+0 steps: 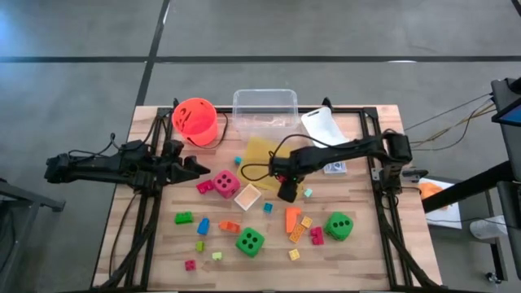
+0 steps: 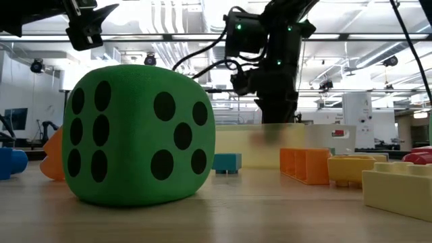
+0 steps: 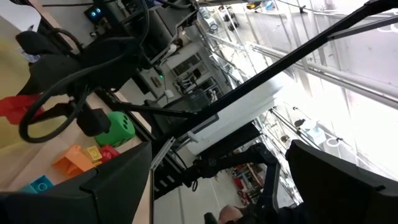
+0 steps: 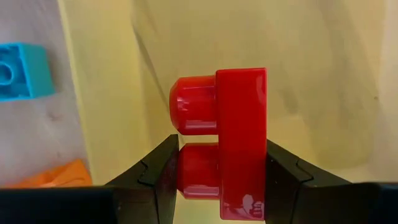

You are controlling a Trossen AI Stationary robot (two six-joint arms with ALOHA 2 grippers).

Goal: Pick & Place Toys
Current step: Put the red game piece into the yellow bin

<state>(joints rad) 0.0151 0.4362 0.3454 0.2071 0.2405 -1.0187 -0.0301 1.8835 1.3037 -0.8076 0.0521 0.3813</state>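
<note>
Seen from above, the right claw (image 1: 286, 192) hangs over the middle of the wooden tabletop (image 1: 366, 260), at the near edge of a yellow tray (image 1: 262, 153); the block it carries cannot be made out from here. A pink die (image 1: 225, 184) lies to one side of the claw toward the left arm, a green die (image 1: 339, 226) sits beyond it toward the tabletop's near right, and a second green die (image 1: 250, 241) rests nearer the front. Small bright blocks are scattered around them. The left claw (image 1: 195, 167) waits with its fingers spread, just beside an orange bucket (image 1: 195, 121).

At table height, the big green die (image 2: 138, 135) fills the foreground, black dots facing the camera, while the right arm drops in behind it above the pale yellow tray (image 2: 297, 142).

The left wrist camera looks past its own parted fingers toward the far green die (image 3: 118, 127) and orange blocks (image 3: 78, 158).

The right wrist camera shows the red block (image 4: 224, 143) clamped between the claw's two dark fingers (image 4: 155, 174). It is glossy plastic; its long axis runs straight out from the claw, and its round studs point sideways toward a light blue block (image 4: 22, 71) lying beside the tray.
</note>
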